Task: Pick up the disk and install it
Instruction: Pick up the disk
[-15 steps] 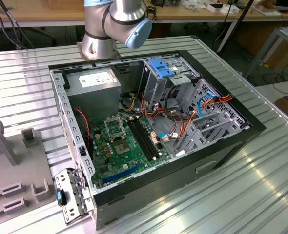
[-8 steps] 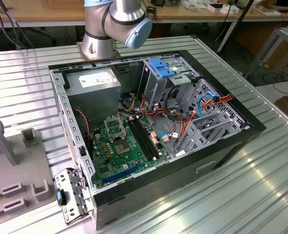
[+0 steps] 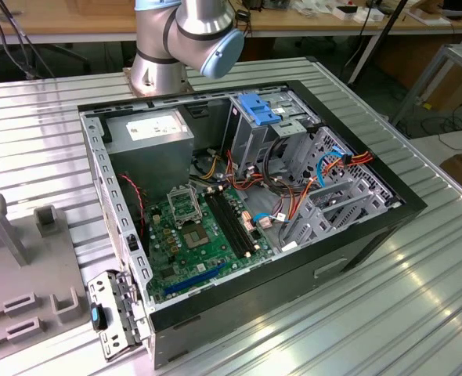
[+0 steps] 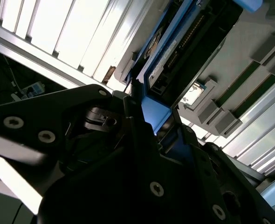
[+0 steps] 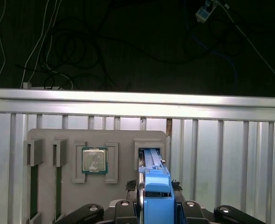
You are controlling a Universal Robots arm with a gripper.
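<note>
- The gripper (image 5: 157, 190) is seen pinched on the disk (image 5: 155, 179), with a finger (image 5: 140, 189) pressed to each side of its blue rail in the first wrist view.
- The disk is stood on edge, its far end at a slot of the grey tray (image 5: 123, 140); whether it is lifted free cannot be told.
- A processor chip (image 5: 94, 160) is seated in the same tray, beside that slot.
- In the exterior view, the open computer case (image 3: 407, 205) is laid on the ribbed metal table (image 3: 43, 133).

The disk (image 5: 156, 189) has blue rails, the tray (image 5: 123, 140) is grey, the motherboard (image 3: 185, 235) green.
</note>
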